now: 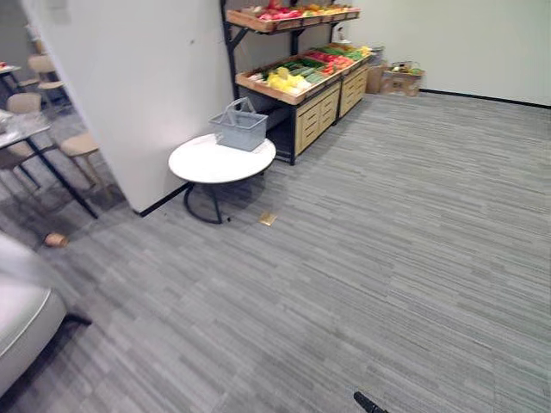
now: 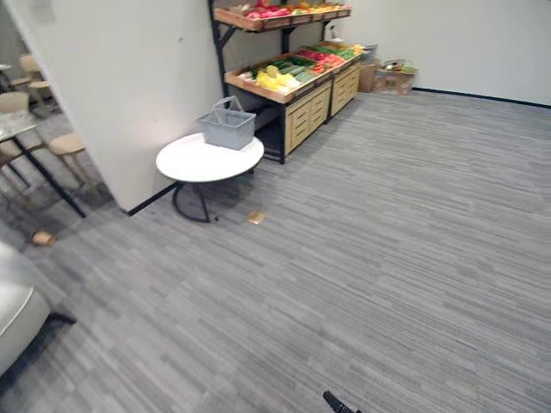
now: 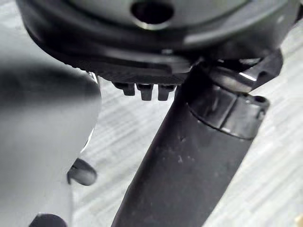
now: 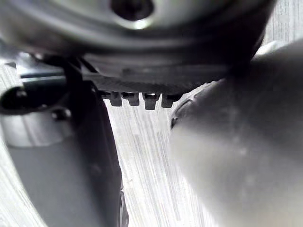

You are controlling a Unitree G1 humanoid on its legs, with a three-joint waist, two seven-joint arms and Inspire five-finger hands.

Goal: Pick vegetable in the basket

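Vegetables (image 1: 288, 80) lie on a shelf (image 1: 267, 91) behind the basket (image 1: 239, 129) (on a round table (image 1: 202, 163)); left hand (image 3: 142, 56) and right hand (image 4: 156, 66) are relaxed, empty.

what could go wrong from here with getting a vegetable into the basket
1. The grey basket with raised handles sits at the far rim of the small round white table, so a nudge might push it off.
2. A small tan object lies on the grey floor beside the table; walking in could catch it.
3. Produce is packed tight in the wooden shelf crates, so a grab may take the wrong item.
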